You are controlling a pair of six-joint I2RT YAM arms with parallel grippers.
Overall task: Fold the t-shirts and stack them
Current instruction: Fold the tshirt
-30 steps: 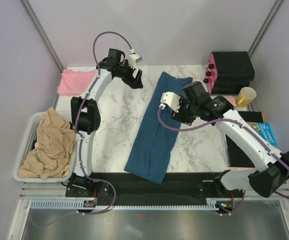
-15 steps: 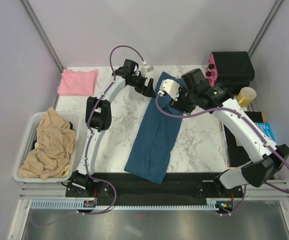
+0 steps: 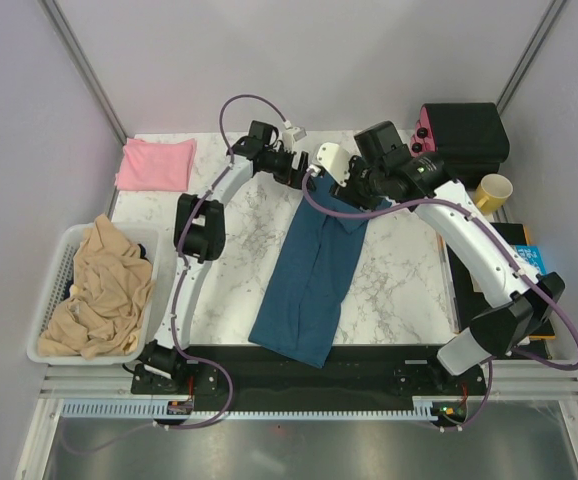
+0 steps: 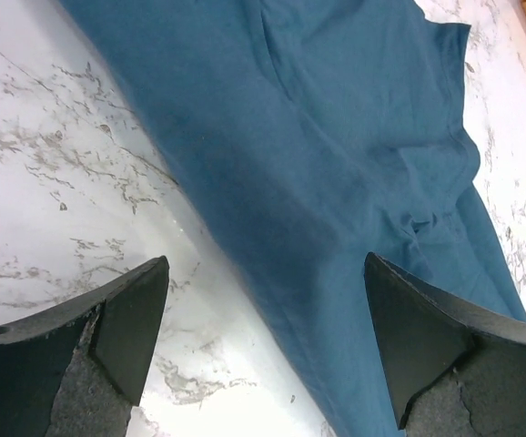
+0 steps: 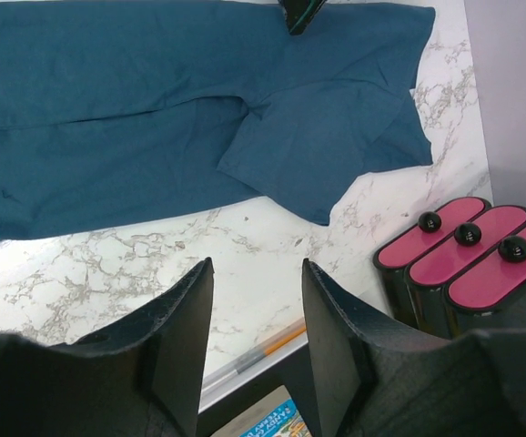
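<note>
Step in hand, as I read it: crosswise fold of the large dark teal-blue cotton t-shirt point(image 3: 309, 280).

- It lies flat on the white marble counter point(image 3: 239, 230) as a long narrow band, sides already turned in, running from the far middle down to the near edge.
- The small pale pink t-shirt point(image 3: 156, 163) sits folded in the far left corner, well apart from the teal one.
- Both arms are at the far end of the band.
- Left claw point(image 4: 265, 273): fingers wide apart, nothing between them. It hovers over the band's left edge, one finger over bare marble and the other over cloth.
- Right claw point(image 5: 256, 269): fingers apart with a narrower gap, nothing held. It's high above the cloth near the right far corner, where a sleeve flap point(image 5: 322, 150) sticks out.

Next move probably calls for:
- Each claw to drop on its own far corner and pinch all the layers.
- The right to come down to the cloth first.
- Both to lift together and carry the far end toward the near end, level so the band doesn't skew.

Stacking with the pink one isn't done yet.
</note>
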